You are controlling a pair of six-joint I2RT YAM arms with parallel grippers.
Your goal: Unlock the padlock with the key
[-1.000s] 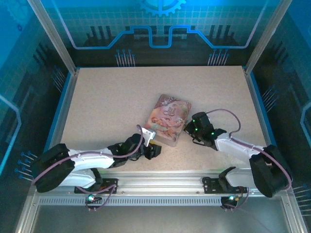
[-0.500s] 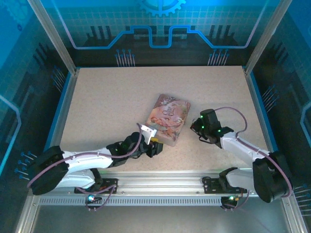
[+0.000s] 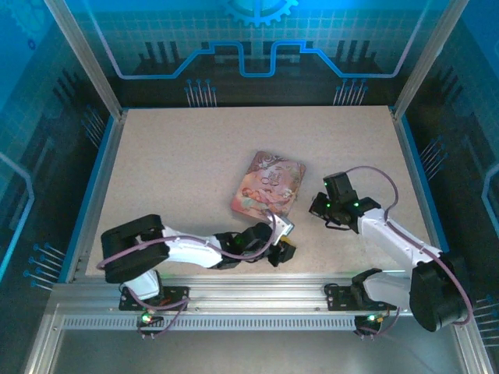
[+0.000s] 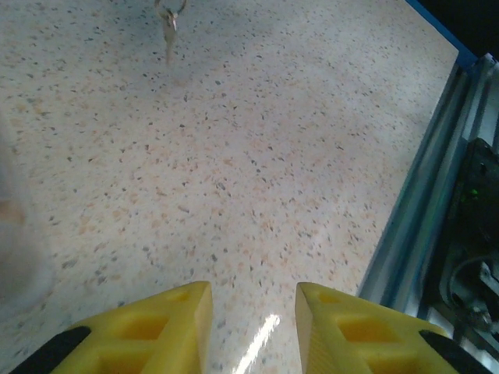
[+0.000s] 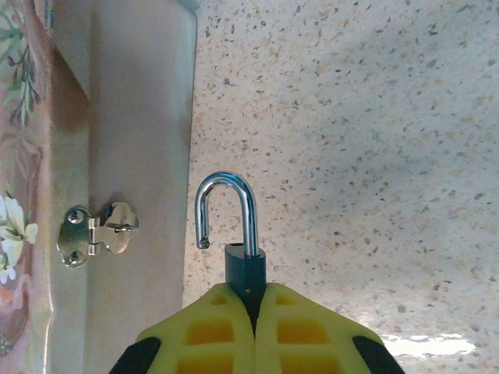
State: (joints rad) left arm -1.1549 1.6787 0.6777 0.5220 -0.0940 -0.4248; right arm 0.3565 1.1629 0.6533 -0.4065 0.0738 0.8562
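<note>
While the right gripper (image 5: pixel 256 294) clamps the tiny dark metal padlock (image 5: pixel 245 265) beside the pink illustrated tin (image 5: pixel 132 117), the left gripper (image 4: pixel 252 300) sits open and empty by the near edge of the speckled table (image 3: pixel 156 171). The blurry silvery thing just ahead is the padlock's shackle, I think.

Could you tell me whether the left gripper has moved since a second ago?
Yes: the left gripper has swung rightward above the table.

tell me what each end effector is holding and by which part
The right end effector grips the padlock by its dark body, its shackle sticking out free. The left end effector holds nothing.
</note>
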